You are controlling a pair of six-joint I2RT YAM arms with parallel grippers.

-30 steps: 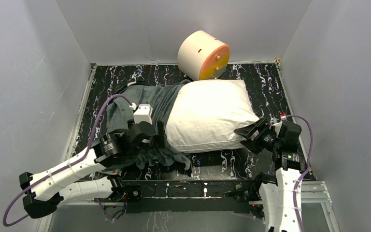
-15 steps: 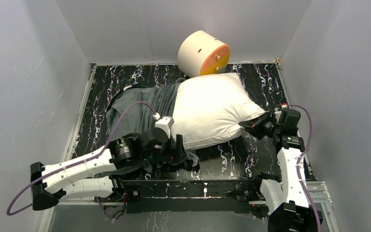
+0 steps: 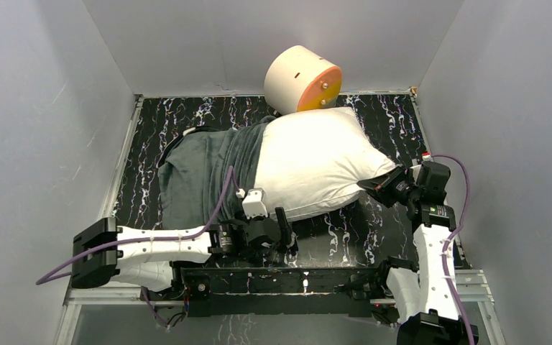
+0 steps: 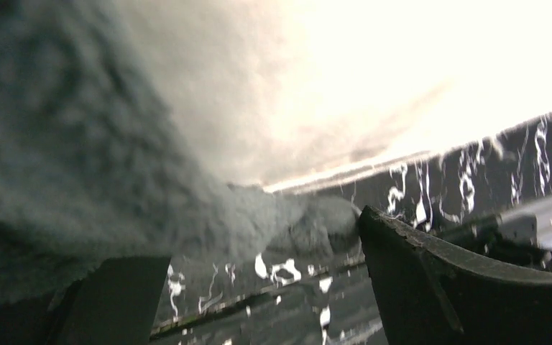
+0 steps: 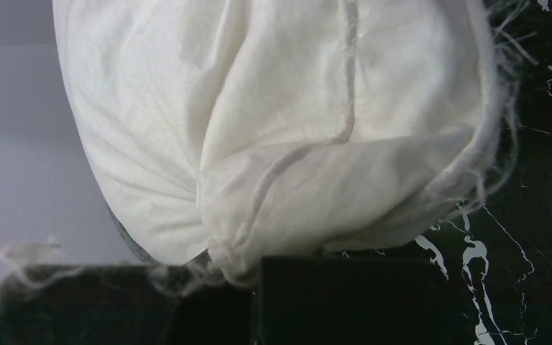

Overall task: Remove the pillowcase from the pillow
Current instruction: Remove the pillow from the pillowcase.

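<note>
Black marbled tabletop (image 3: 352,233): mid-table lies the plump white stuffed pillow (image 3: 316,165), its left end inside the dark grey plush pillowcase (image 3: 201,172). My right gripper (image 3: 372,187) pinches the pillow's right corner. My left gripper (image 3: 284,228), fingers spread, sits at the pillowcase's near edge.

Dark grey pillowcase (image 3: 201,172), white pillow (image 3: 316,162)
</note>
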